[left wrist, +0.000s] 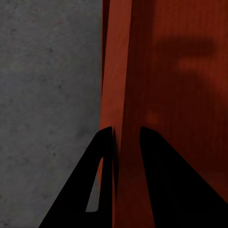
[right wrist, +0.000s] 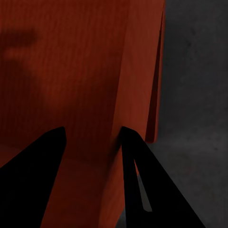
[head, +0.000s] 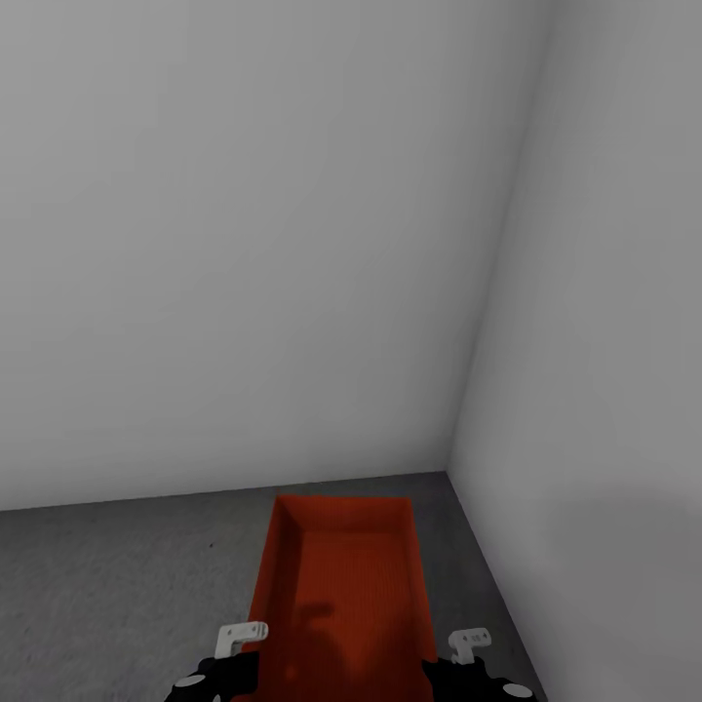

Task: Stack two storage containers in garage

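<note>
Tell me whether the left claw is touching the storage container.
Touching. In the left wrist view the left claw straddles the storage container's side wall, with the left finger against it and a gap showing on the right finger's side.

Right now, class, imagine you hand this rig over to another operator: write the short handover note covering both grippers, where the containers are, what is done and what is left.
Left gripper: on the storage container, one finger on each side of its left wall.
Right gripper: shut on the same container's right wall.
Place: in the garage, near the corner of two pale grey walls, over the dark concrete floor.
Done: one container brought here, held open side up.
Cannot tell whether it rests on the floor yet.
Left: set it down, release, fetch the second container and stack it on top.
</note>
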You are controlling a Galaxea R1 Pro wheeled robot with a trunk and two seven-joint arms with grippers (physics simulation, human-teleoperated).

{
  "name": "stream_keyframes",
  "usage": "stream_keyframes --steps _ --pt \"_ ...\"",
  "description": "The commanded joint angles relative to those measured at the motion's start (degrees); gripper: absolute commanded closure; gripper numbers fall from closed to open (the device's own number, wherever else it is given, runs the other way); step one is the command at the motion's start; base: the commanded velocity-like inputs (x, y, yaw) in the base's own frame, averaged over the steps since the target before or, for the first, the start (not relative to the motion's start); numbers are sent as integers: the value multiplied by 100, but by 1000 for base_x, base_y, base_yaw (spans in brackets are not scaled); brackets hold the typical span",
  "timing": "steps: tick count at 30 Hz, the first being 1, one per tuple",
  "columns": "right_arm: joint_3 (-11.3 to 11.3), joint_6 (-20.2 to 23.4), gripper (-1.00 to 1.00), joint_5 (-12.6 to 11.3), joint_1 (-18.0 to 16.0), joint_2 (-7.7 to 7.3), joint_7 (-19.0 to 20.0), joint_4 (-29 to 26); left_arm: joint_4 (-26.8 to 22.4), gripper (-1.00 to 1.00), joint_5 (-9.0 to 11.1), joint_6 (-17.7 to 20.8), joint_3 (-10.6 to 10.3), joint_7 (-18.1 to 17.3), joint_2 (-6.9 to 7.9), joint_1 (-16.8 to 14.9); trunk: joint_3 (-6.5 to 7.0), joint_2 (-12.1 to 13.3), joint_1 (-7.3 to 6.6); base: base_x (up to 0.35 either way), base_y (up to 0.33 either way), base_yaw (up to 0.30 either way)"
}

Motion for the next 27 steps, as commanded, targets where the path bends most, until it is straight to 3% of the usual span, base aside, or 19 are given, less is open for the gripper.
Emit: stream_keyframes --steps 1,27 --pt "-93 2 100 120 4 6 75 15 -380 100 -29 -87 85 88 -477 -4 -6 -3 0 0 0 0" --pt "-93 2 100 120 4 4 101 15 -380 100 -28 -87 85 88 -477 -5 -6 -3 0 0 0 29"
